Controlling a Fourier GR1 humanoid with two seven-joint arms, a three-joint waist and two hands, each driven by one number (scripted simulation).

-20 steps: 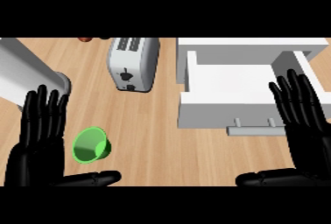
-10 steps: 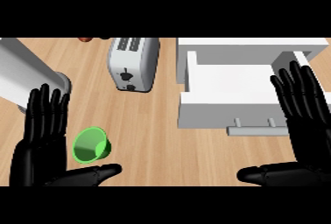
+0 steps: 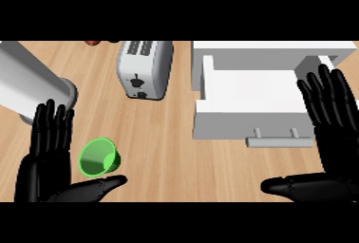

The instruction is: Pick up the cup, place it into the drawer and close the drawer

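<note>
Left hand [image 3: 46, 163] at the lower left, palm facing in, fingers [image 3: 53, 124] straight and spread, pointing away from the robot, thumb [image 3: 92, 186] sticking out to the right along the bottom edge; open, holding nothing. Right hand [image 3: 335, 142] at the lower right, same pose mirrored: fingers straight, thumb pointing left, nothing in it. Green cup [image 3: 99, 156] sits on the wooden counter [image 3: 175, 159] in the nook between the left hand's palm and thumb, just beside the palm and just above the thumb; can't tell if it touches either. The cup's mouth faces up toward the camera, slightly tilted, and it looks empty inside. Cup is well apart from the drawer, out on the counter, not in it. White drawer [image 3: 235, 124] stands pulled open right of centre, inside bare, with its grey bar handle [image 3: 280, 138] on the near front wall. The right hand's fingers overlap the drawer's right side in the view; contact can't be judged. Behind the drawer is the white cabinet top [image 3: 273, 51]. Further back, left of the drawer, a silver toaster [image 3: 144, 69] lies lengthwise with slots at the far end and a dark lever on its near end. A grey cylinder [image 3: 32, 90] slants in from the far left, just beyond the left fingertips. Small red-brown thing [image 3: 93, 42] at the far edge, too cropped to identify.
</note>
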